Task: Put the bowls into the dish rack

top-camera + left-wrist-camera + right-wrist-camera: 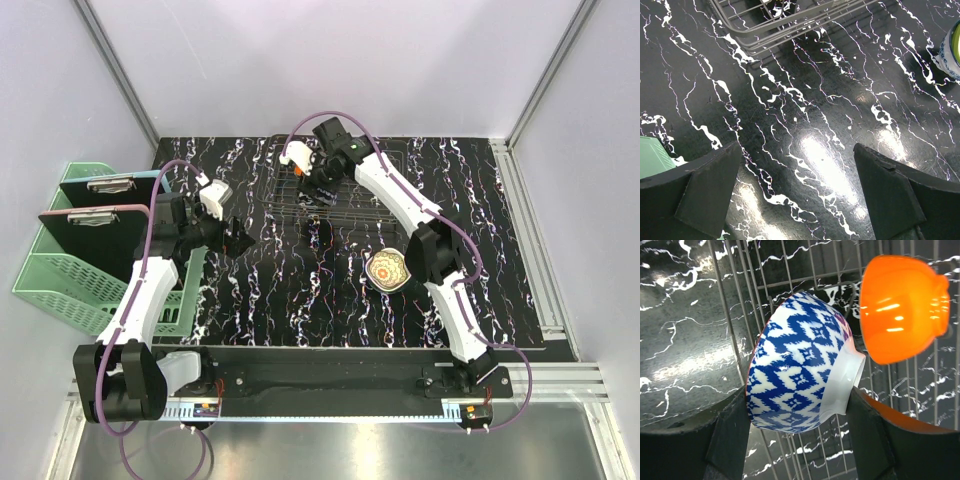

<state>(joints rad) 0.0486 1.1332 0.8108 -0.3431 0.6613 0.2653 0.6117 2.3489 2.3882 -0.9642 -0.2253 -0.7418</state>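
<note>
My right gripper (797,400) is shut on a blue-and-white patterned bowl (800,360), with one finger at its rim side and one at its white foot. It holds the bowl on its side just over the wires of the dish rack (740,300). An orange bowl (902,307) stands on edge in the rack beside it. In the top view the right gripper (318,190) is over the left part of the rack (370,205). A cream bowl with a floral inside (388,270) sits on the table near the right arm. My left gripper (796,150) is open and empty above bare table.
A mint-green slatted basket (70,270) holding two clipboards (95,215) stands at the table's left edge, beside the left arm. The rack's corner (770,30) and a bowl (952,50) show at the edges of the left wrist view. The tabletop is black marble-patterned.
</note>
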